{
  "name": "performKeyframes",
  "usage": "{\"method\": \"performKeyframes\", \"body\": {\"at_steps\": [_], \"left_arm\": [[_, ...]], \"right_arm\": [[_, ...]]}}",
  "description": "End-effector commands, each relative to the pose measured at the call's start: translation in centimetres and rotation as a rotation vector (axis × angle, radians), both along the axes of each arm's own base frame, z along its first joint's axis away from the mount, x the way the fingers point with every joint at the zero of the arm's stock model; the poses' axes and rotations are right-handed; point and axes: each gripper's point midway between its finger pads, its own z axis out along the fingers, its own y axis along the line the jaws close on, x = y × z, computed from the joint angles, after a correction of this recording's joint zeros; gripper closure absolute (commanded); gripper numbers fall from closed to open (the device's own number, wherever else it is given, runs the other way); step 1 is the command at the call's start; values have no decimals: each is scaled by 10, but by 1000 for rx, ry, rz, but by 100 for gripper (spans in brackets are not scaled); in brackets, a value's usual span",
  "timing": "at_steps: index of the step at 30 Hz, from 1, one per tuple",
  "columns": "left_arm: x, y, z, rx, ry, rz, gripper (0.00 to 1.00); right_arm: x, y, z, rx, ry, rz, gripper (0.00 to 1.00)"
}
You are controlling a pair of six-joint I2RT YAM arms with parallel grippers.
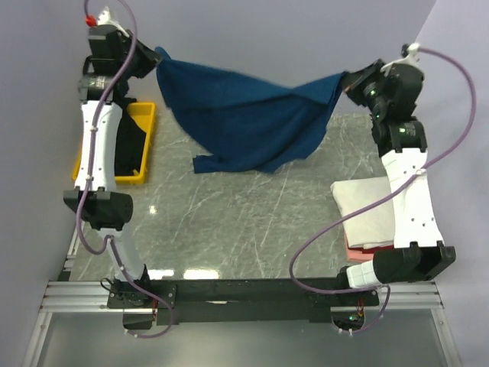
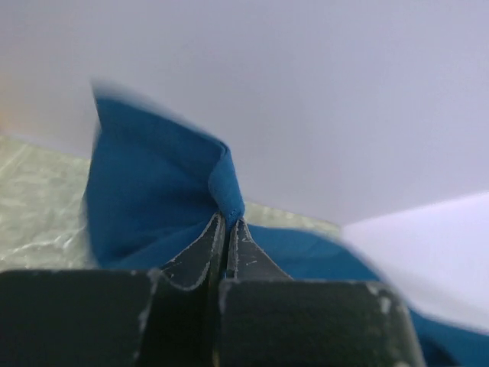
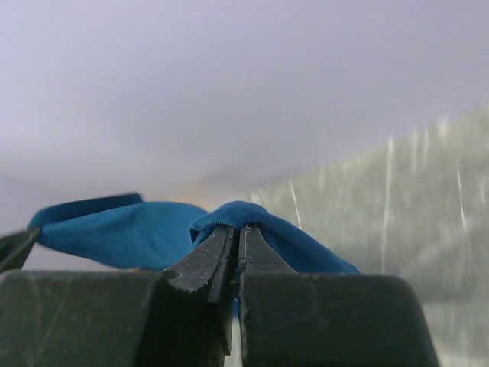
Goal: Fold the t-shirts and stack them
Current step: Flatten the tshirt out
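A dark blue t-shirt (image 1: 244, 115) hangs stretched in the air between both arms over the far part of the table, its lower edge drooping toward the tabletop. My left gripper (image 1: 157, 61) is shut on the shirt's left corner (image 2: 225, 195). My right gripper (image 1: 348, 80) is shut on the right corner (image 3: 244, 214). In both wrist views the jaws stand pressed together with blue cloth bunched at the tips (image 2: 228, 222) (image 3: 237, 228). A folded white t-shirt (image 1: 367, 210) lies on a red or pink one (image 1: 355, 248) at the right, partly under the right arm.
A yellow bin (image 1: 141, 145) with dark cloth inside stands at the left under the left arm. The grey marbled tabletop (image 1: 244, 222) runs to a black rail (image 1: 252, 290) at the near edge. Pale walls close in behind.
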Motion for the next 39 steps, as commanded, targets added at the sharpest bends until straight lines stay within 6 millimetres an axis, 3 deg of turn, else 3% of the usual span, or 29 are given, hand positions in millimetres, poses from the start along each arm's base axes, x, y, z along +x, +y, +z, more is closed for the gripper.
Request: {"method": "performKeyframes", "body": {"at_steps": [1,3,5,8,9,10,11,12,14,15,16,17,18,20,21,24,28,32,34,35,36,39], "left_arm": [[-47,13,81,-47,-184,-79,100],[-67,23,81,-63,-188,-65,100],[-76,28,73,-45,-175,-48,100],[-80,29,30,-27,-69,-48,100],[-82,27,-7,-41,6,-52,100],[-83,26,-27,-51,39,-54,100],[-85,27,-47,-62,74,-47,100],[-92,23,-91,-90,147,-50,100],[-101,19,-136,-113,221,-56,100],[-109,15,-181,-116,308,-50,99],[-113,13,-203,-114,350,-44,97],[-116,10,-227,-121,402,-45,91],[-128,4,-260,-125,480,-50,76],[-137,-2,-275,-138,495,-46,56],[-150,-8,-294,-120,527,-39,42],[-175,-9,-308,-89,527,29,34],[-213,-8,-331,-81,580,131,36],[-259,-3,-356,-90,636,270,42],[-276,-13,-363,-79,657,257,46],[-282,-9,-368,-89,657,313,47],[-299,-12,-377,-57,704,314,48],[-317,-15,-392,-52,746,357,48]], "right_arm": [[-44,-10,107,-67,-268,-23,100],[-62,-23,120,-82,-311,-65,100],[-75,-21,117,-88,-328,-54,100],[-89,-17,74,-47,-266,-36,100],[-81,-15,24,-33,-163,-22,100],[-94,-9,16,-19,-178,5,100],[-98,-3,-7,21,-143,36,100],[-103,1,-60,41,-52,54,100],[-109,6,-112,72,30,69,100],[-116,4,-168,79,126,53,100],[-120,5,-196,83,168,56,100],[-125,8,-221,94,208,67,100],[-136,13,-266,103,297,92,100],[-147,21,-299,114,358,141,100],[-158,24,-324,122,414,157,100],[-172,27,-346,110,455,176,100],[-179,26,-347,86,461,190,100],[-178,24,-335,60,443,188,100],[-177,24,-331,52,440,189,100],[-174,23,-325,45,427,188,100],[-174,23,-323,43,428,187,100],[-169,23,-317,41,415,192,100]]}}
